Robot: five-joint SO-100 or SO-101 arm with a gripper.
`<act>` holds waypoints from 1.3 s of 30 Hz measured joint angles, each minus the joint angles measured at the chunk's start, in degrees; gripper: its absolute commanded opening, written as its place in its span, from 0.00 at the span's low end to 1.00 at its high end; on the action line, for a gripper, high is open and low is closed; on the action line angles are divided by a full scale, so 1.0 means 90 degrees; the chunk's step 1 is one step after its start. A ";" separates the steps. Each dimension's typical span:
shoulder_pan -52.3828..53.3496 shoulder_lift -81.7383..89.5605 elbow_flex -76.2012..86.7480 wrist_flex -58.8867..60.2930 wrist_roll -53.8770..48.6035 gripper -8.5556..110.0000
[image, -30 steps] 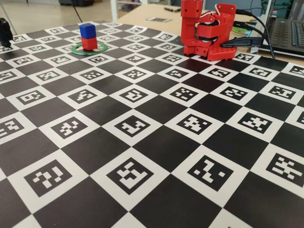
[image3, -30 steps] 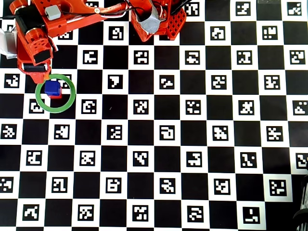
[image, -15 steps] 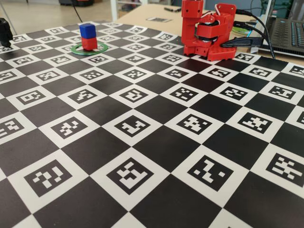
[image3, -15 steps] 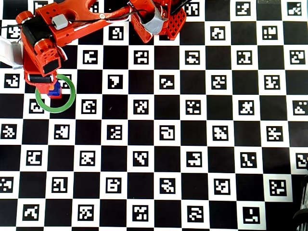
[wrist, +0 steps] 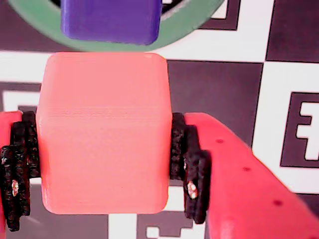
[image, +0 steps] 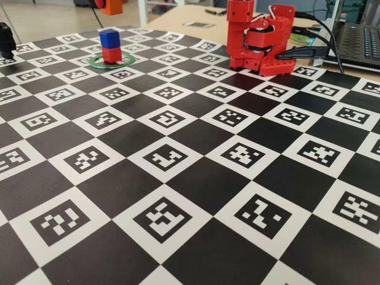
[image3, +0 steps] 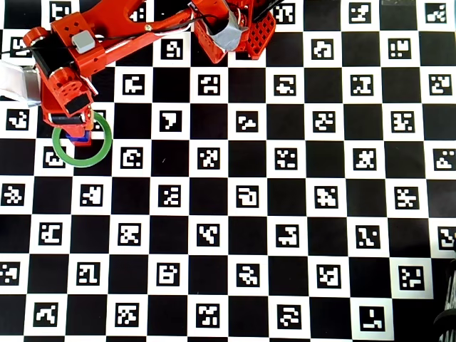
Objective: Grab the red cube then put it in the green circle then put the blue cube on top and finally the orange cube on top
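The red cube [image: 111, 54] stands inside the green circle [image: 95, 61] at the board's far left, with the blue cube [image: 109, 37] stacked on it. My gripper [wrist: 104, 167] is shut on the orange cube [wrist: 104, 132], its black pads pressing both side faces. In the wrist view the blue cube [wrist: 110, 21] and the green circle [wrist: 194, 22] lie just beyond the held cube. The fixed view shows the orange cube [image: 111, 6] hanging at the top edge, a little above the stack. Seen from overhead, my gripper [image3: 71, 127] covers most of the stack inside the green circle [image3: 100, 153].
The red arm base [image: 261, 41] stands at the board's far edge, with black cables [image: 323, 32] running right to a laptop [image: 359, 35]. A black object [image: 6, 38] sits at the left edge. The checkerboard mat [image: 196, 178] fills the table.
The arm has swung down over the ring, covering the stack from overhead. The orange cube has come into the fixed view at the top edge, above the blue cube.
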 measured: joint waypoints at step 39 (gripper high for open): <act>0.0176 -0.0420 0.0469 -0.0869 0.0146 0.18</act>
